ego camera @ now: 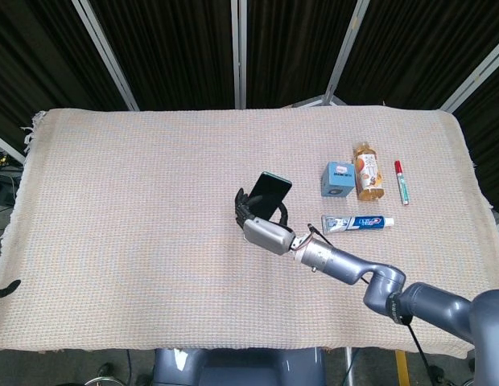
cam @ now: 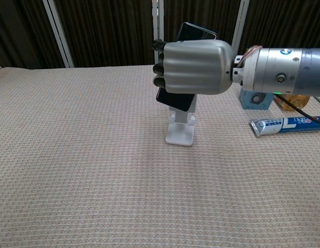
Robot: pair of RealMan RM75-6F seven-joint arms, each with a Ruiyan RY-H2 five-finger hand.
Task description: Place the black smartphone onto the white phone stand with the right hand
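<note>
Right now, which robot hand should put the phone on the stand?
The right robot hand. It already grips the black smartphone and holds it just above the white phone stand. The left one barely shows at the table's edge, far away.

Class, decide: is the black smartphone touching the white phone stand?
Cannot tell. In the chest view the robot hand grips the black smartphone right over the white phone stand, hiding any contact or gap.
</note>
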